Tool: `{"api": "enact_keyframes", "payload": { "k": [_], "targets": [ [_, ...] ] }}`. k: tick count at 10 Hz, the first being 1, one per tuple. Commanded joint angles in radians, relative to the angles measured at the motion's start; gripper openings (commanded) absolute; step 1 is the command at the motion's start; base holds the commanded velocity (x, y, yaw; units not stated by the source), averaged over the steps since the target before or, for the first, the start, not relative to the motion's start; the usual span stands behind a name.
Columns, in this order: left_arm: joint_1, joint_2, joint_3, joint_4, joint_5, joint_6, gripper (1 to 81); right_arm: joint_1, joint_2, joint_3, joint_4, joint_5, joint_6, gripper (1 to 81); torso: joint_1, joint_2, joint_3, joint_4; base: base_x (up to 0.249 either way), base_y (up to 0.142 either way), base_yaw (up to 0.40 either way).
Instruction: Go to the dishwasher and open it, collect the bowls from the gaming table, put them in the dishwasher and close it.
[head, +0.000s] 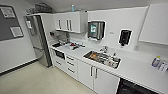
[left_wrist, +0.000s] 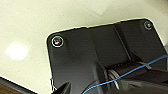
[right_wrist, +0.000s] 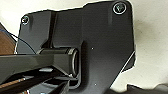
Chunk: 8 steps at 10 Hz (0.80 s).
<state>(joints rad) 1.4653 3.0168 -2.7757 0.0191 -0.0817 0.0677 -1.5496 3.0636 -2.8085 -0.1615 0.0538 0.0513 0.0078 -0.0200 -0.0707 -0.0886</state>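
I'm near the sink (head: 102, 59); dishwasher (head: 132, 88) beside it already gapes, base could clip it. Pincer state: cannot tell.

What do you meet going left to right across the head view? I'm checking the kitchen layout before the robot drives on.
Noticeboard → fridge → wall cabinets → paper towel dispenser → sink → soap dispenser → spray bottle.
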Motion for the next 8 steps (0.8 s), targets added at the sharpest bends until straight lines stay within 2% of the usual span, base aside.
{"api": "enact_keyframes", "payload": {
  "k": [1,5,8],
  "targets": [
    [-0.047,0.005,-0.002,0.002,0.053,0.004,81.1,0.055,0.003,0.002,-0.023,-0.054,-0.005,81.1,0.0,0.0,0.0,0.0,0.0,0.0,0.38],
    [-0.049,0.007,-0.002,-0.004,0.049,-0.006,81.1,0.053,0.005,0.002,-0.047,-0.054,-0.002,81.1,0.0,0.0,0.0,0.0,0.0,0.0,0.381],
    [-0.052,0.002,0.002,0.008,0.049,0.006,81.1,0.05,0.003,0.003,-0.041,-0.051,0.002,81.1,0.0,0.0,0.0,0.0,0.0,0.0,0.381]
  ]
}}
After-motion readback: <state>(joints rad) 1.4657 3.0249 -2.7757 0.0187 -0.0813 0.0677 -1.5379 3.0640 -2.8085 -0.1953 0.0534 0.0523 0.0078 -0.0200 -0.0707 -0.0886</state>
